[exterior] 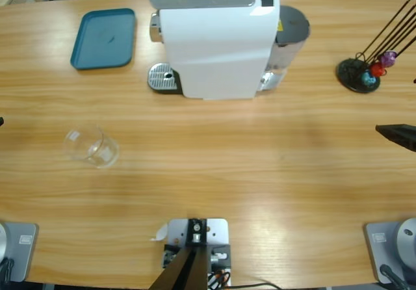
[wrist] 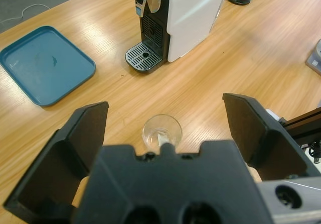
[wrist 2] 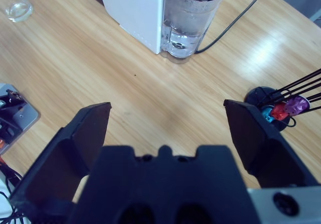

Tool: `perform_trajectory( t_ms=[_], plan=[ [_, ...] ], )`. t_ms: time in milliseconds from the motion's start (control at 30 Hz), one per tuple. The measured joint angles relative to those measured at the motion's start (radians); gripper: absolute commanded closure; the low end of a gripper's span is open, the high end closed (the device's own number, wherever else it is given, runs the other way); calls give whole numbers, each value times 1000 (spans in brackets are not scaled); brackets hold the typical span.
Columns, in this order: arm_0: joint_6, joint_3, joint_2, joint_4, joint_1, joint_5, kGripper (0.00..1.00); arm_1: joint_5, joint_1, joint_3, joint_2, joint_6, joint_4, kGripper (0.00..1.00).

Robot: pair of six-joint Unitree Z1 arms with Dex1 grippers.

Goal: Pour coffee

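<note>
- The high view showed the clear glass tumbler (exterior: pixel 91 147) alone at the left of the desk (exterior: pixel 260 166) — any coffee in it could not be made out.
- The white coffee machine (exterior: pixel 218 43) stood at upper centre, a teal tray (exterior: pixel 104 38) at upper left, a capsule stand (exterior: pixel 361 74) at far right.
- Only the left wrist view showed the left gripper (wrist: pixel 165 128), jaws wide apart, the tumbler between them, untouched.
- The right wrist view showed the machine's water tank (wrist 2: pixel 190 23) — right gripper (wrist 2: pixel 167 128) jaws spread, gripping nothing.
</note>
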Motion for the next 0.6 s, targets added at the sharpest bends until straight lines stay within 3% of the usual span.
perform_trajectory(
  t_ms=[333, 500, 600],
  plan=[
    [0, 6, 0, -7, 0, 0, 0, 0, 0, 0, 0, 0, 0, 0],
    [-124, 18, 1, -19, 3, 0, 0, 0, 0, 0, 0, 0, 0, 0],
    [-148, -38, 24, -26, 22, -2, 0, 0, 0, 0, 0, 0, 0, 0]
  ],
)
